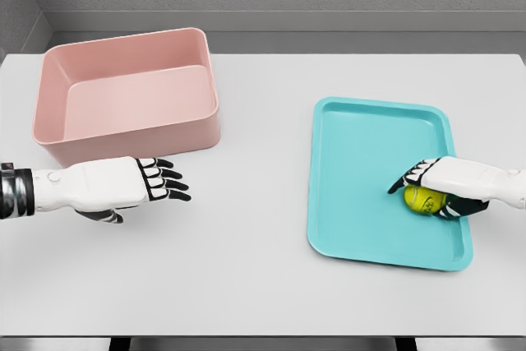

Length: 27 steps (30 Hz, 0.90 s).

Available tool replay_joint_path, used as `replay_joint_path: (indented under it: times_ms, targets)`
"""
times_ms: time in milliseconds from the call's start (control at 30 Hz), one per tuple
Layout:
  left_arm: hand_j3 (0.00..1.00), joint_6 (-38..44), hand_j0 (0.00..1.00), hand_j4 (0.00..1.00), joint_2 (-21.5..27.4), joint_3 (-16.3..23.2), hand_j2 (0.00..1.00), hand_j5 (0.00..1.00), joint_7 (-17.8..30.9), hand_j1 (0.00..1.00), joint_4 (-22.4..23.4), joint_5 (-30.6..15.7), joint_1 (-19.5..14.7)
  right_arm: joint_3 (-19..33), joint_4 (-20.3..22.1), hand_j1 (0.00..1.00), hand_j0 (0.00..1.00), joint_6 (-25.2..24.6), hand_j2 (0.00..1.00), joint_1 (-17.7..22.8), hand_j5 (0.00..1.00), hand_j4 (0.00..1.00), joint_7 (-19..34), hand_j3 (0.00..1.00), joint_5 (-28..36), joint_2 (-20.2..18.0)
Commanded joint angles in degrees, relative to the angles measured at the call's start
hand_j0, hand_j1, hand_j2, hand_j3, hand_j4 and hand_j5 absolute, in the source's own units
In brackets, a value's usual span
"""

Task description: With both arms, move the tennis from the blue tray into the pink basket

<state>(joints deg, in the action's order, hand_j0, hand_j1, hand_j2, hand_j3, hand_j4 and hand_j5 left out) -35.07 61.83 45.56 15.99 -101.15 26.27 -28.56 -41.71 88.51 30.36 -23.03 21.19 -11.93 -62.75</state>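
One tennis ball (423,200), one blue tray (362,154), one pink basket (131,133) and two robot hands sit on or over the white bench (246,244). The ball lies in the tray's right half, near its right rim, with the right robot hand (436,187) curled around it. The basket, well left of the tray, holds nothing. Between them is bare bench. The left robot hand (140,182) hovers below the basket, fingers spread and holding nothing.

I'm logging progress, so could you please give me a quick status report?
Right hand shut on tennis ball, on the blue tray. Left hand open, in front of pink basket. Nothing between tray and basket.
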Motion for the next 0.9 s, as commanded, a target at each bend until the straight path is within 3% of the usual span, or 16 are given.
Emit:
replay_joint_path:
  times_ms: [0,367,867]
  targets:
    - [1.0,0.1,1.0,1.0,0.1,0.0,1.0,1.0,-0.1,1.0,0.0,-0.3,0.0,0.1,-0.2,0.71,0.71,0.1,0.71,0.0,0.71,0.71,0.0,0.71,0.3,-0.1]
    - [1.0,0.1,1.0,1.0,0.2,-0.1,1.0,1.0,0.0,1.0,0.0,-0.3,-0.6,0.6,0.3,0.55,0.55,1.5,0.55,-0.8,0.55,0.55,0.0,0.55,0.3,-0.1]
    - [1.0,0.1,1.0,1.0,0.7,-0.1,1.0,1.0,0.0,1.0,0.0,-0.3,-0.7,0.7,1.9,0.56,0.56,4.2,0.56,-4.1,0.56,0.56,0.0,0.56,0.3,0.0]
